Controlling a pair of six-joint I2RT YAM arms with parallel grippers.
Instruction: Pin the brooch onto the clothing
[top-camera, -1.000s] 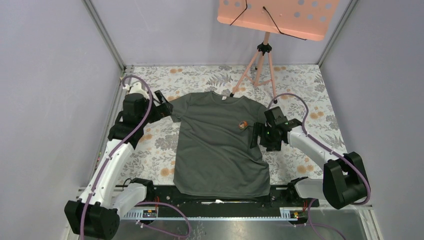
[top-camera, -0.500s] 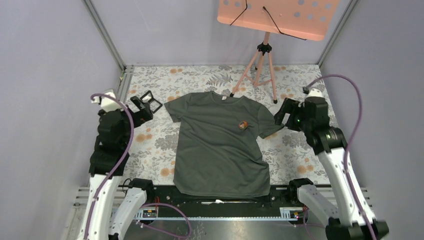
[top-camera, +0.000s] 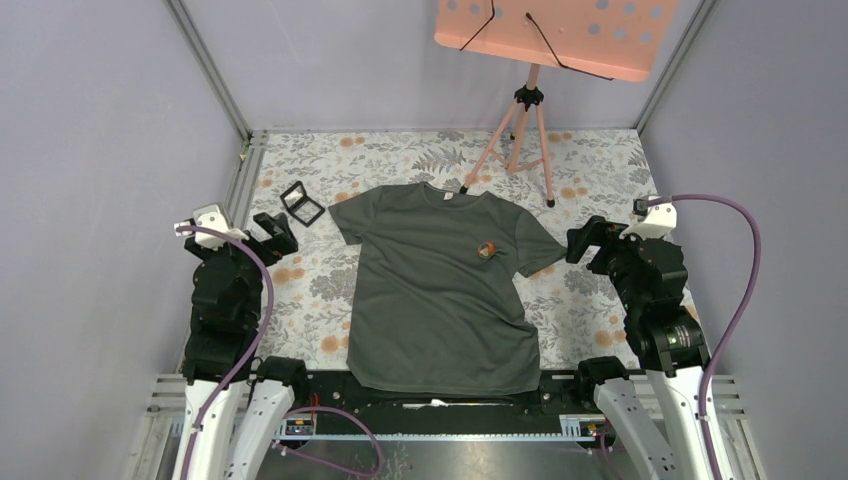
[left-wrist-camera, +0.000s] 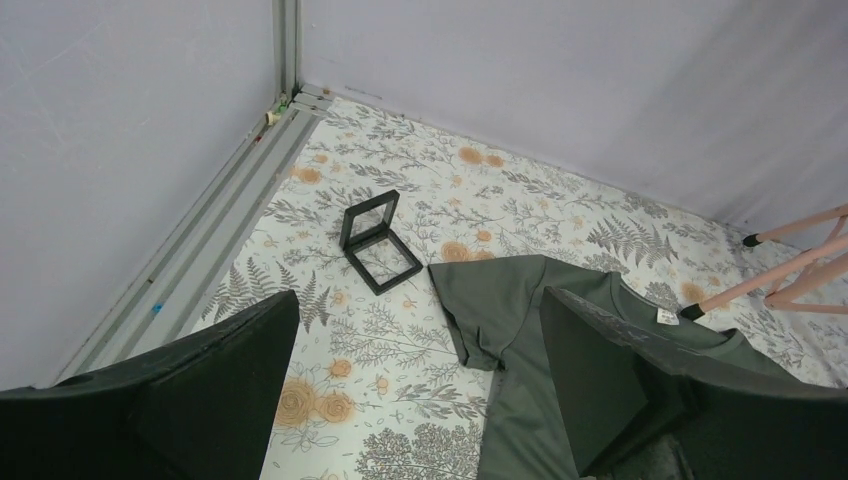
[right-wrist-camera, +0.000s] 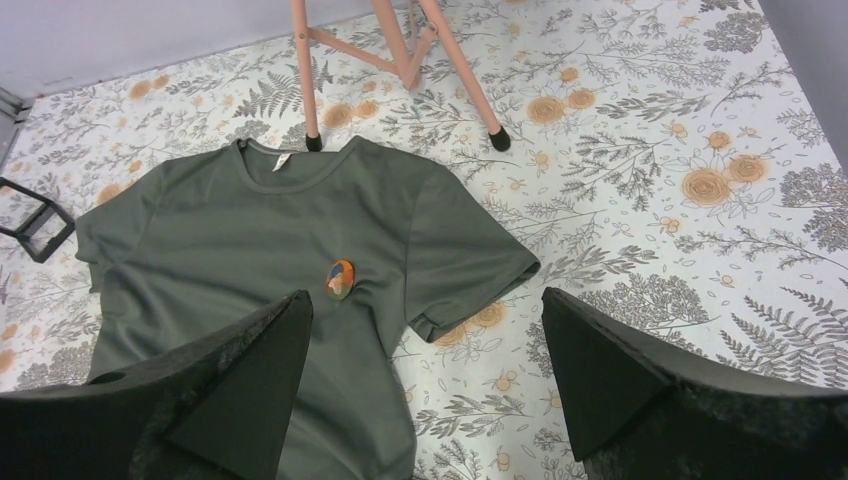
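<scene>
The clothing (top-camera: 440, 290), a dark grey-green T-shirt, lies flat in the middle of the floral table; it also shows in the left wrist view (left-wrist-camera: 520, 310) and the right wrist view (right-wrist-camera: 220, 240). The brooch (top-camera: 486, 250), a tiny orange-brown roundish pin, sits on the shirt's chest, and in the right wrist view the brooch (right-wrist-camera: 340, 279) appears below the collar. My left gripper (top-camera: 273, 232) hangs open above the table left of the shirt, holding nothing. My right gripper (top-camera: 586, 243) hangs open beside the right sleeve, also holding nothing. Both stand well clear of the cloth.
A small black square case (top-camera: 301, 203) lies open on the table near the left sleeve, seen also as the case (left-wrist-camera: 377, 243) in the left wrist view. A pink tripod stand (top-camera: 520, 130) with an orange perforated tray (top-camera: 555, 35) stands behind the shirt. Grey walls enclose the table.
Both arms have pulled back from the shirt toward their own sides and risen. The right gripper left the brooch's side and opened a little wider; the brooch stays on the chest.
</scene>
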